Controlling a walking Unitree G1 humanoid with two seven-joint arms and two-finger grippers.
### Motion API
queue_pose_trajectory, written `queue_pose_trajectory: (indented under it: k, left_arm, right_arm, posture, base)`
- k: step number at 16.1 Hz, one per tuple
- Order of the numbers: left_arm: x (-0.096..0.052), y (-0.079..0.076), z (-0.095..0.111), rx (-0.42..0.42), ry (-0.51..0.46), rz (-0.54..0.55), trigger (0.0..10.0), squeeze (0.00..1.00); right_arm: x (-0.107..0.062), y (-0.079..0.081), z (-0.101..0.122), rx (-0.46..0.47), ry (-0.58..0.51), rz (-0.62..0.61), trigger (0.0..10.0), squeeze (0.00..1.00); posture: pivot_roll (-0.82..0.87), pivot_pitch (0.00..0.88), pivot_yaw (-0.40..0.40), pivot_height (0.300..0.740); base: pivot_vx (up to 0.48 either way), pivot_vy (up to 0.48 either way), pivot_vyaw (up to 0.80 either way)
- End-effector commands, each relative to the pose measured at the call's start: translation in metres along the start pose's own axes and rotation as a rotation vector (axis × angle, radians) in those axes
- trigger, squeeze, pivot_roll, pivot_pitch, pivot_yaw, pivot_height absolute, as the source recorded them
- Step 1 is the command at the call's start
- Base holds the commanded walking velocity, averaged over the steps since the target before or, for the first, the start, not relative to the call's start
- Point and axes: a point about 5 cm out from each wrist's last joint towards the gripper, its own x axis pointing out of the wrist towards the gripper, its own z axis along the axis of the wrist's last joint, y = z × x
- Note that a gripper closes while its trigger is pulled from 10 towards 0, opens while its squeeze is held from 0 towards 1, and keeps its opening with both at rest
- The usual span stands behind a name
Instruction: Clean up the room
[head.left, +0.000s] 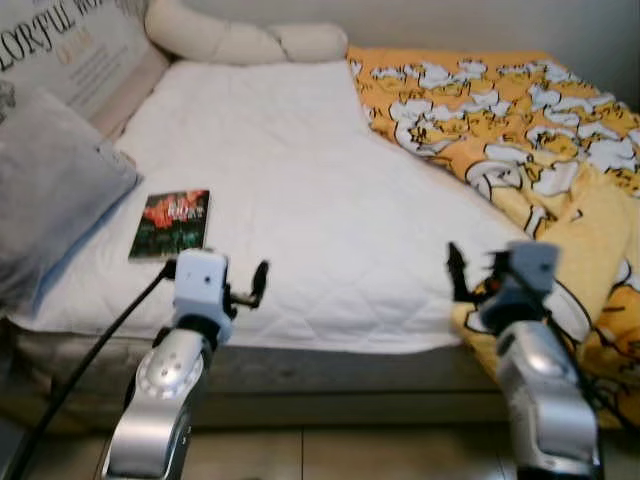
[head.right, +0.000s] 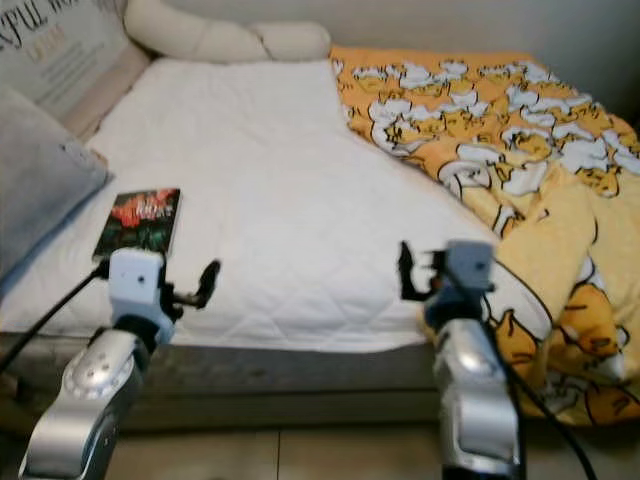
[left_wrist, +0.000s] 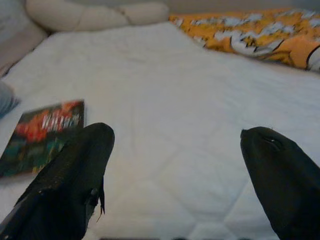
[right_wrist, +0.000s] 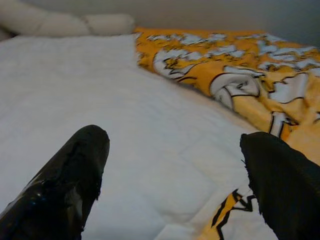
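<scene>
— Looking down, what do you see?
— A big bed (head.left: 300, 200) with a white quilted cover. A yellow blanket (head.left: 520, 130) with white ducks is bunched up on the right side and hangs over the near edge.
— Anything else on it?
— A book (head.left: 170, 224) lies flat near the left edge, beside a grey pillow (head.left: 45, 190). A long cream pillow (head.left: 240, 40) sits by the far wall.
— Where are the robot's hands?
— Both are at the near edge. The left gripper (left_wrist: 175, 165) is just beside the book, fingers spread wide, holding nothing. The right gripper (right_wrist: 175, 170) is by the blanket, fingers also apart and empty.
</scene>
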Motion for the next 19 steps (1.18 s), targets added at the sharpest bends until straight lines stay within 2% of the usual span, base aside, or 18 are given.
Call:
queue_pose_trajectory:
  k: [1, 3, 5, 7, 15, 19]
  left_arm:
    - [0.002, 0.002, 0.004, -0.008, -0.022, 0.002, 10.0, 0.58]
    - [0.001, 0.001, 0.004, -0.021, -0.024, -0.018, 10.0, 0.59]
    - [0.000, 0.000, 0.003, -0.028, -0.025, -0.031, 10.0, 0.59]
    - [0.000, -0.001, 0.003, -0.033, -0.027, -0.041, 10.0, 0.59]
    - [-0.001, -0.002, 0.002, -0.022, -0.024, -0.062, 10.0, 0.59]
    - [-0.002, -0.003, 0.001, -0.014, -0.022, -0.071, 10.0, 0.58]
  right_arm:
    - [0.002, 0.002, 0.000, -0.022, -0.001, 0.006, 10.0, 1.00]
    - [0.003, 0.004, -0.004, 0.008, 0.051, 0.033, 10.0, 1.00]
    - [0.003, 0.005, -0.008, 0.012, 0.080, 0.028, 10.0, 1.00]
    - [0.003, 0.005, -0.009, 0.011, 0.081, 0.032, 10.0, 1.00]
    - [0.003, 0.004, -0.014, -0.020, 0.113, 0.024, 10.0, 1.00]
    - [0.002, 0.007, -0.020, -0.037, 0.156, 0.043, 10.0, 1.00]
  posture:
    - [0.03, 0.000, 0.000, 0.740]
    - [0.03, 0.000, 0.000, 0.740]
    - [0.03, 0.000, 0.002, 0.740]
    - [0.03, 0.000, 0.003, 0.740]
    - [0.03, 0.000, 0.004, 0.740]
    - [0.04, 0.000, 0.003, 0.740]
  base:
    - [0.000, 0.000, 0.00]
    - [0.000, 0.000, 0.00]
    - [0.000, 0.000, -0.76]
    - [0.304, 0.000, -0.76]
    - [0.315, 0.000, 0.00]
    - [0.316, 0.000, -0.56]
